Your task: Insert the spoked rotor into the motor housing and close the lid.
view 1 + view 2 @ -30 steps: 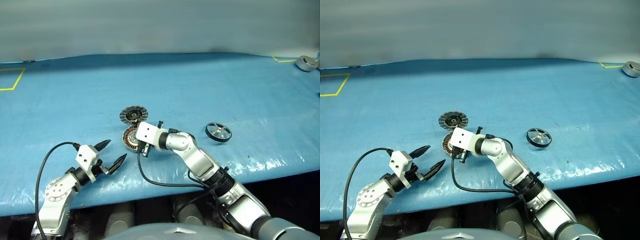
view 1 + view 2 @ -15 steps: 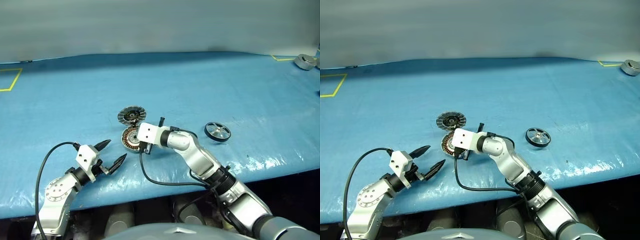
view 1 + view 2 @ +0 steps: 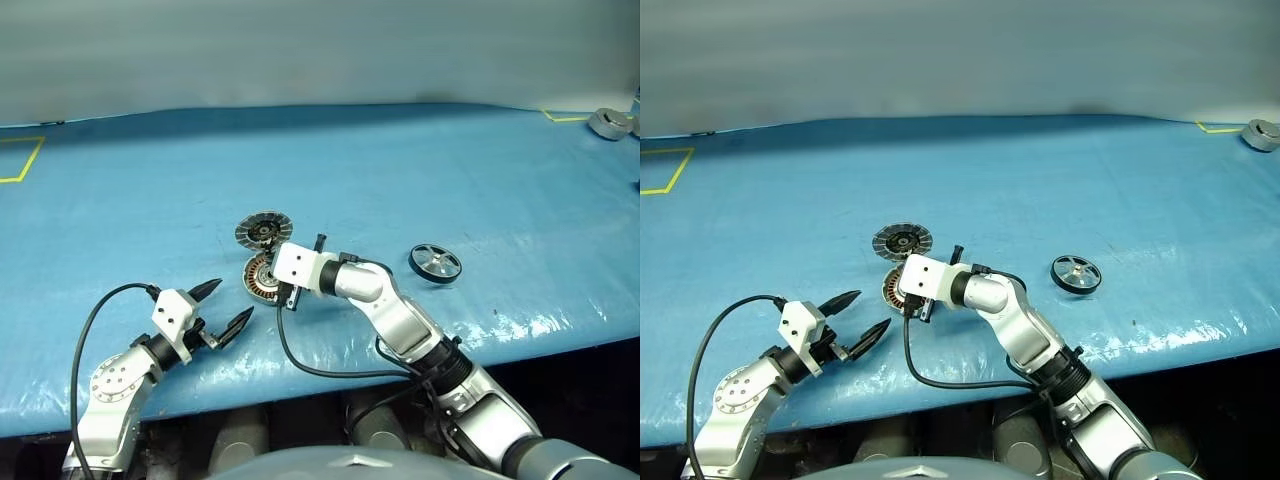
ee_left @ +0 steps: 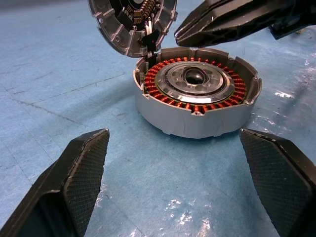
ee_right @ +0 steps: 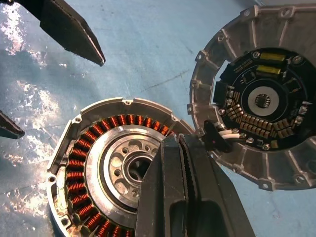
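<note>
On the blue counter [image 3: 420, 170] little had changed: the right hand [image 5: 181, 163], pressed together, stayed over the housing [image 4: 197, 96], its lid [image 5: 259, 98] swung open; the left hand [image 3: 222, 306] waited spread; the rotor [image 3: 436, 263] lay apart, uninserted

Both arms: silver-grey metal segments with round joint housings, white block at each wrist. Left gripper [image 3: 222, 306] and right gripper [image 5: 183, 163]: black pointed fingers, cross-hatched inner pads [image 4: 84, 168]. Black cable [image 3: 85, 335] loops off the left wrist, another under the right.
</note>
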Controlling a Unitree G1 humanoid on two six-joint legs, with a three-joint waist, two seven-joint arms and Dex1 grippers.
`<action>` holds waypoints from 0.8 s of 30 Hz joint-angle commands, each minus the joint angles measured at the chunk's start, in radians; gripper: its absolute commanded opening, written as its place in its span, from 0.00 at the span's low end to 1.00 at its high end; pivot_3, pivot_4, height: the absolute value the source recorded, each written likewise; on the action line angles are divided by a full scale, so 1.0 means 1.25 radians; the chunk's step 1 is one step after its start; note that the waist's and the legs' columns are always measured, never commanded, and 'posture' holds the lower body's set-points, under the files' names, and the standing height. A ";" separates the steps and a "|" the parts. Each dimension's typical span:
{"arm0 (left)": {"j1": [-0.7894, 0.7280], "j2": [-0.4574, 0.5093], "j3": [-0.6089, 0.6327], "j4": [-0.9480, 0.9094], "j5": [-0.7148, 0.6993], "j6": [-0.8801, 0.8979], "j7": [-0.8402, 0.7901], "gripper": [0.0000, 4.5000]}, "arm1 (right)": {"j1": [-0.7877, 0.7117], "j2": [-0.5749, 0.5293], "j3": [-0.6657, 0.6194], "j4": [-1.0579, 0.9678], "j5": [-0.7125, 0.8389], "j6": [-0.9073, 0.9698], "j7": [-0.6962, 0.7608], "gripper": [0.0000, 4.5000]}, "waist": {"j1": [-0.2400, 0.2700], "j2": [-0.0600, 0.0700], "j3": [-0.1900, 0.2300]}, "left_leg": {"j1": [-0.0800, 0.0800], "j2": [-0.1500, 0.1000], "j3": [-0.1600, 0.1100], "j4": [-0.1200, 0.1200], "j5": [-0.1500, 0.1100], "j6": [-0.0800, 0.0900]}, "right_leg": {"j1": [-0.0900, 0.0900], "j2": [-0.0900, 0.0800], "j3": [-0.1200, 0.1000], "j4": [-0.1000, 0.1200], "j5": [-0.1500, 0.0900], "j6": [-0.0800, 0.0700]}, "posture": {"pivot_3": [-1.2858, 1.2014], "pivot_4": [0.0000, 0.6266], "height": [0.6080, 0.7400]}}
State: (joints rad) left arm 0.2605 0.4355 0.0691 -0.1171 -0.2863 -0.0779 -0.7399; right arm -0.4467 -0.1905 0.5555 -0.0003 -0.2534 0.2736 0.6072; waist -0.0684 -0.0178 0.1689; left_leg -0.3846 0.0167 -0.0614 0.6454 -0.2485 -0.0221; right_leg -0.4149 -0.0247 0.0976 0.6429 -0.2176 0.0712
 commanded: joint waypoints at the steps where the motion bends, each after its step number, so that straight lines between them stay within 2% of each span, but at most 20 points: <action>1: -0.001 0.000 0.006 -0.010 0.002 -0.021 0.004 1.00 | 0.003 0.009 -0.001 0.004 -0.001 -0.008 -0.004 0.01 | 0.000 0.000 0.000 | 0.000 0.000 0.000 0.000 0.000 0.000 | 0.000 0.000 0.000 0.000 0.000 0.000 | 0.52 0.24 1.00; 11: 0.005 0.001 0.008 -0.011 0.003 -0.023 0.012 1.00 | 0.007 0.017 -0.005 0.031 -0.011 -0.012 -0.009 0.01 | 0.000 0.000 0.000 | 0.000 0.000 0.000 0.000 0.000 0.000 | 0.000 0.000 0.000 0.000 0.000 0.000 | 0.52 0.24 1.00; 24: 0.000 0.002 0.003 -0.004 0.004 -0.022 0.014 1.00 | 0.003 0.014 -0.016 -0.056 0.005 0.006 0.019 0.01 | 0.000 0.000 0.000 | 0.000 0.000 0.000 0.000 0.000 0.000 | 0.000 0.000 0.000 0.000 0.000 0.000 | 0.52 0.24 1.00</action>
State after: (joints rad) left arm 0.2627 0.4356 0.0690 -0.1168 -0.2854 -0.0817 -0.7212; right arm -0.4419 -0.1768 0.5488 -0.0241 -0.2644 0.2742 0.6234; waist -0.0683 -0.0178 0.1689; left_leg -0.3847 0.0167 -0.0615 0.6455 -0.2485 -0.0221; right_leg -0.4148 -0.0247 0.0976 0.6430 -0.2176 0.0713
